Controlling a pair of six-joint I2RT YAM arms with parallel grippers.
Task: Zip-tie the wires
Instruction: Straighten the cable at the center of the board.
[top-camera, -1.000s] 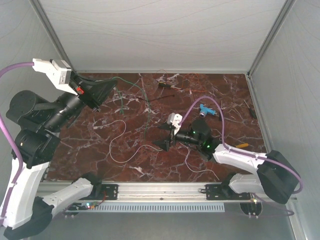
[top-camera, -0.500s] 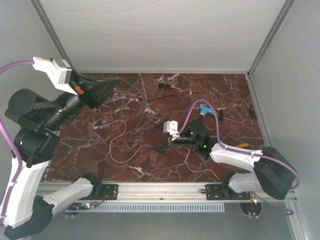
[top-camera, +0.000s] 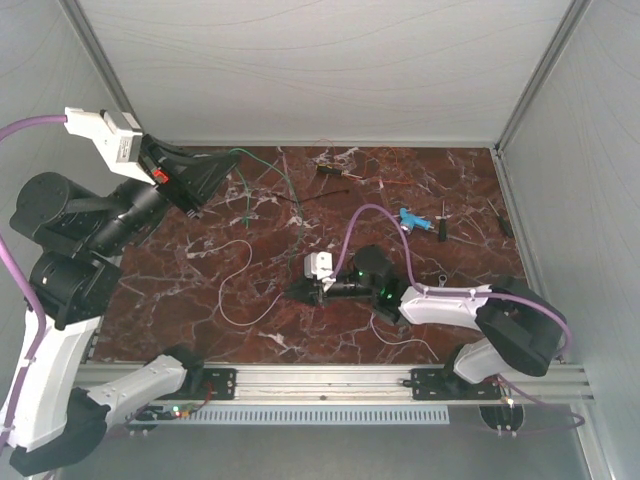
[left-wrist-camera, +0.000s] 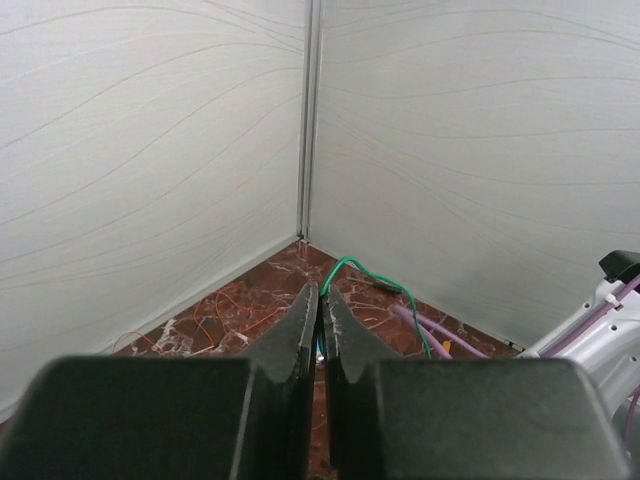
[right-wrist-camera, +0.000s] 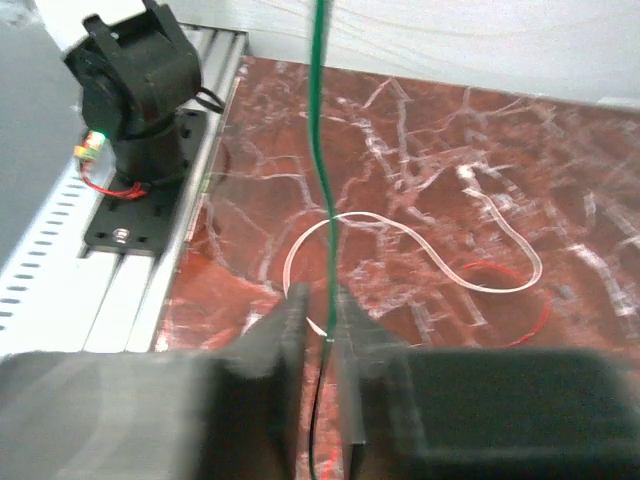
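The right gripper (right-wrist-camera: 320, 300) is lying low over the table (top-camera: 470, 200), near its middle and a little toward the near edge, reaching toward the left side. Its jaws are standing only slightly apart. A green wire (right-wrist-camera: 318, 120) is running straight down between them, with a sliver of gap showing beside it. Whether the pads are actually pinching it I cannot tell. In the overhead view the green wire is stretching from there toward the far edge.

The left gripper (left-wrist-camera: 318, 293) is hanging high over the far-left corner of the table. Its jaws are pressed together, and the green wire is emerging from between their tips, arching out and dropping toward the table, so this gripper is clamping that wire.

The other wires are lying loose on the table. A white wire (right-wrist-camera: 445, 262) is curling in an open loop on the left half, toward the near edge, its nearest bend passing right beside the right gripper's fingertips. A thin red strand (right-wrist-camera: 500, 264) is lying just beside that loop. Orange strands (left-wrist-camera: 215, 320) are spreading near the far edge, well to the right of the left gripper.
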